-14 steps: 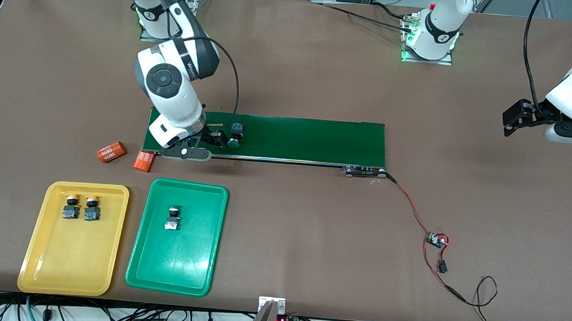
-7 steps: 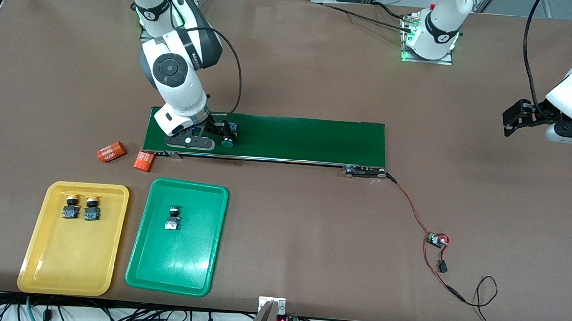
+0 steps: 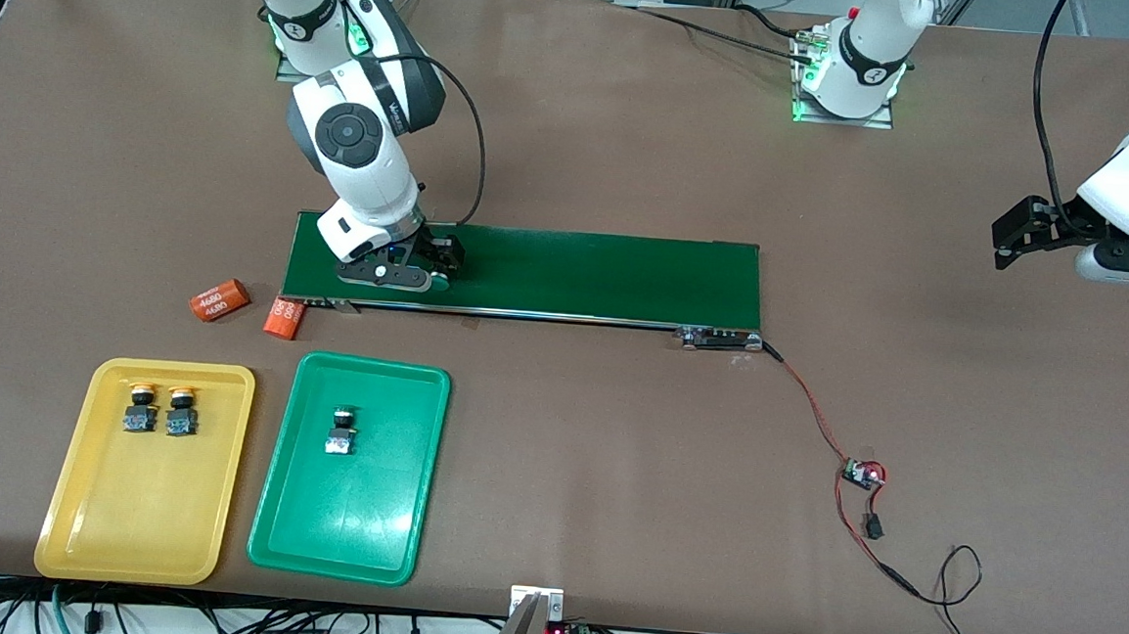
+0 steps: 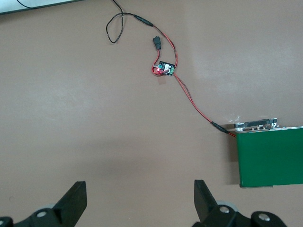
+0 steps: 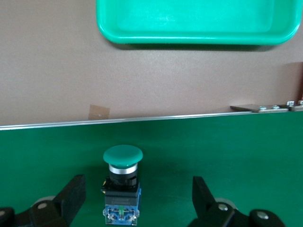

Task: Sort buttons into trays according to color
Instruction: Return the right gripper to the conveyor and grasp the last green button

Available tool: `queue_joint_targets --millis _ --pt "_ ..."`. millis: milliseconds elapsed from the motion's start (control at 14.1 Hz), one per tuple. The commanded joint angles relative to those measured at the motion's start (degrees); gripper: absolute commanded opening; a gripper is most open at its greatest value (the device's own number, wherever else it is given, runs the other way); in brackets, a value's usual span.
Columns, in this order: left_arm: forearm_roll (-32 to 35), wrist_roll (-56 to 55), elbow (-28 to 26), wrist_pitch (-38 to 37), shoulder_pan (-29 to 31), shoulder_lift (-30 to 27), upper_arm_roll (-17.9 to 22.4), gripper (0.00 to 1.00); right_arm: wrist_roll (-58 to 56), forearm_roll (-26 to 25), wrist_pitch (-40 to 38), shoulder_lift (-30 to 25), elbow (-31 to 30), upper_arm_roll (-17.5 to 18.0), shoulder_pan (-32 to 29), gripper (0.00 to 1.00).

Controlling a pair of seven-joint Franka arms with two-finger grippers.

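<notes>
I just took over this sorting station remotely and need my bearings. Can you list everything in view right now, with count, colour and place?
Yellow tray: one, near the front camera, at the right arm's end.
Green tray: one, beside it.
Yellow-capped buttons: two, in the yellow tray.
Green-capped buttons: two, one in the green tray, one on the conveyor belt.
Conveyor belt: one, dark green, mid-table.
Orange cylinders: two, beside the belt's end.
Circuit board: one, wired to the belt.
Right gripper: open, above the belt button.
Left gripper: open, waiting.
</notes>
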Motion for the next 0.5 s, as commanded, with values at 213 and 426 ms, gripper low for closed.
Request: queue_joint_targets --millis 213,426 --pt "0.66 -0.69 -0.50 -1.16 -0.12 -1.16 -0.35 1.00 0.63 0.21 4.01 3.59 -0.70 0.96 -0.52 1.00" --pt "0.66 -0.69 -0.50 -1.25 -0.12 -1.07 -0.35 1.00 -0.25 0.12 4.19 4.13 -0.79 0.96 -0.61 0.78"
